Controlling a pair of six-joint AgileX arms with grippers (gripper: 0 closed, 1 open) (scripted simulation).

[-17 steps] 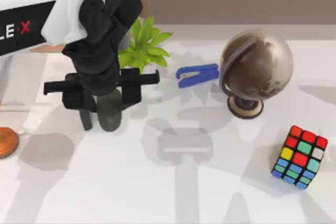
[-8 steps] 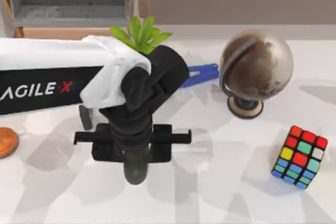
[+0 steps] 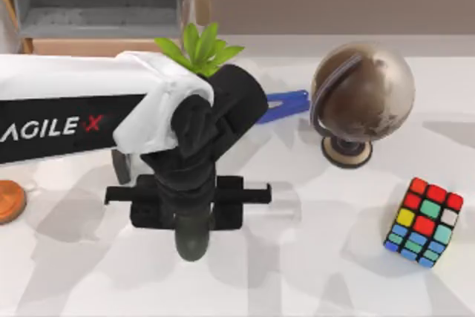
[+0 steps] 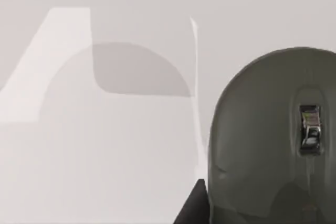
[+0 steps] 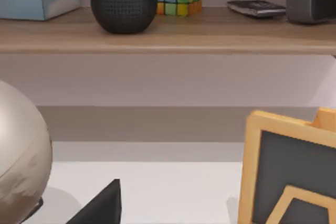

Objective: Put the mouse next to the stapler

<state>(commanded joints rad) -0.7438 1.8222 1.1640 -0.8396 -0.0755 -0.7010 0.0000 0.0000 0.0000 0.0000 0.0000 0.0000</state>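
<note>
Mouse (image 3: pixel 192 239) gripped in left gripper (image 3: pixel 191 222), carried above mid-table, toward near edge. Blue stapler (image 3: pixel 284 103) near far edge, beside globe (image 3: pixel 361 91), well apart. Pickup done; placement beside stapler outstanding. Right arm parked.

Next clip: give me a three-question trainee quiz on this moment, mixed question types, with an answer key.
1. True or false: the mouse lies on the table touching the stapler.
2. Which thing stands nearest the stapler? A) the colour cube B) the globe C) the orange disc
3. Fill in: the left gripper is shut on the ____.

Key
1. False. The mouse is in the left gripper's hold, apart from the stapler and nearer the table's front edge in the top view.
2. B. The globe stands just to the stapler's right; the cube is off at the front right, the disc at the left edge.
3. mouse.
</note>
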